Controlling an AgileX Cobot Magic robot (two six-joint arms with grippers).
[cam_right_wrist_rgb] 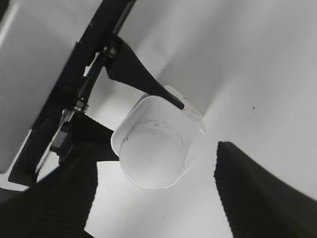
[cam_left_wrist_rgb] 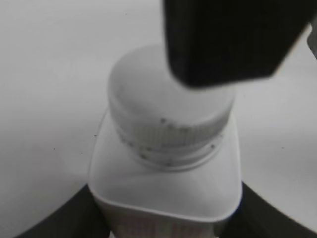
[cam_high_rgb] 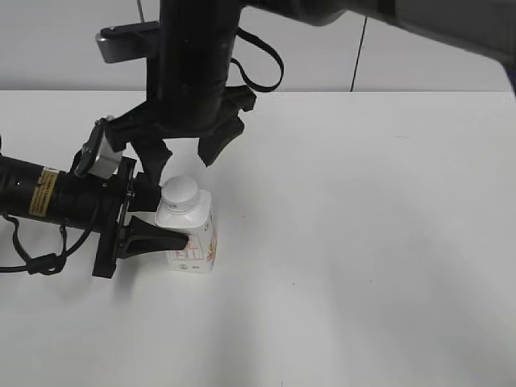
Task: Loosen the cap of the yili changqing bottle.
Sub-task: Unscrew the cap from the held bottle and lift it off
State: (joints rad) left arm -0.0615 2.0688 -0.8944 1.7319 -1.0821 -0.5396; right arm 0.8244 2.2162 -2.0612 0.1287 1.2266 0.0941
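The yili changqing bottle point(cam_high_rgb: 193, 242) stands upright on the white table, white with red printing on its side. Its white ribbed cap point(cam_high_rgb: 181, 193) sits on the neck. My left gripper point(cam_high_rgb: 171, 219) reaches in from the left and is shut on the bottle's body; in the left wrist view the bottle point(cam_left_wrist_rgb: 166, 193) fills the gap between the two dark jaws, with the cap point(cam_left_wrist_rgb: 168, 106) above. My right gripper point(cam_high_rgb: 187, 157) hangs open just above the cap. In the right wrist view the cap point(cam_right_wrist_rgb: 153, 153) lies between its wide-apart fingers point(cam_right_wrist_rgb: 260, 196), touching neither.
The white table point(cam_high_rgb: 363, 242) stretches to the right and front of the bottle. A pale wall point(cam_high_rgb: 419, 64) runs along the back edge. The left arm point(cam_high_rgb: 48, 197) lies low along the table's left side, and the right arm point(cam_high_rgb: 193, 56) comes down from above.
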